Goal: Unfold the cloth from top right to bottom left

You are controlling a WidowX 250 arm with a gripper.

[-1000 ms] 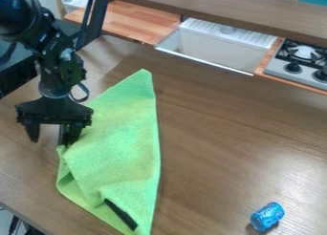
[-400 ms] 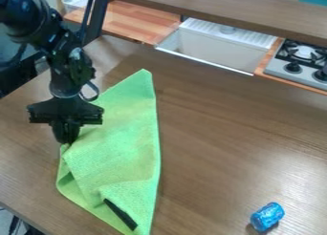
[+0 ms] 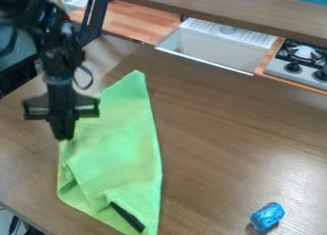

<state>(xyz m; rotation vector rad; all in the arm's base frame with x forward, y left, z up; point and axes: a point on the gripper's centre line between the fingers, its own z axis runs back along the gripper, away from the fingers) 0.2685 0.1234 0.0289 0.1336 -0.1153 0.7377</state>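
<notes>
The black gripper [image 3: 63, 134] hangs over the left side of the table, its fingers closed together at the left edge of the green cloth [image 3: 115, 157]. It appears shut on that edge of the cloth. The cloth lies as a long, folded shape, with its narrow tip at the top and wrinkled folds near its lower end. A black strip shows on the lower part of the cloth.
A blue cylindrical object [image 3: 267, 216] lies at the lower right of the wooden table [image 3: 223, 148]. Behind the table stand a white sink [image 3: 220, 48], a stove [image 3: 299, 64] and a raised wooden shelf [image 3: 217, 9].
The gripper's fingers have come together at the cloth's left edge, and the gripper has since shifted slightly up and left. The cloth's top tip has moved slightly left, and its lower folds have shifted.
</notes>
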